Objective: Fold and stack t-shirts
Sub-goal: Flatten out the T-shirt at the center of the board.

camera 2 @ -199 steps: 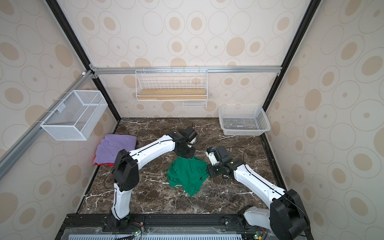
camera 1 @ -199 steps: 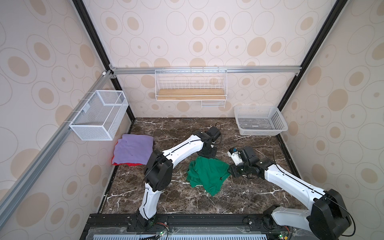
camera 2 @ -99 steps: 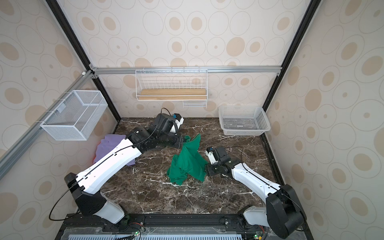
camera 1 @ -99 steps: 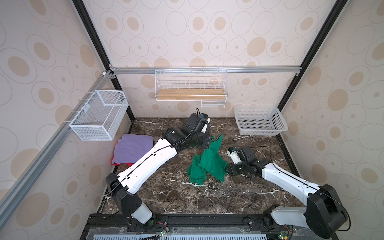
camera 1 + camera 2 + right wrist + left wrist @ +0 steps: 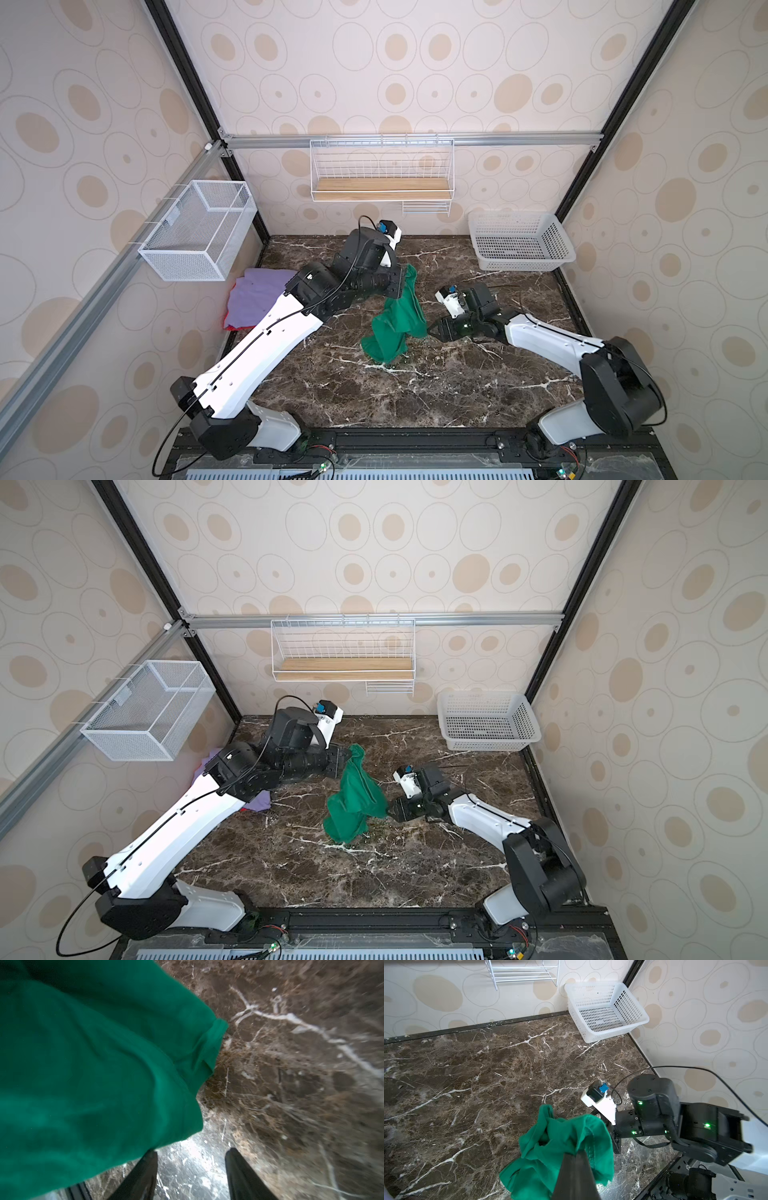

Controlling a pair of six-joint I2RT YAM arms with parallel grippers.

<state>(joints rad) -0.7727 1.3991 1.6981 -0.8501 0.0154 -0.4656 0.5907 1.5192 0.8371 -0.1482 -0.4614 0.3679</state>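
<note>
we see the left pincer (image 5: 402,279) shut tight on an upper edge of the green tee (image 5: 395,328), raised above the tabletop (image 5: 374,395). the cloth hangs from it in a bunched drape, and its lowest folds seem to rest on the marble below the pincer. the right pincer (image 5: 191,1153) sits low, just beside the tee's hanging side. its two fingers stand partly apart with nothing between them, and the hem lies against one of them. to the left of the left pincer, well apart from the green tee, the lavender tee (image 5: 257,295) lies on the red tee (image 5: 235,327), of which only an edge shows. the white basket (image 5: 559,249) stands beyond the right pincer, in the far corner.
</note>
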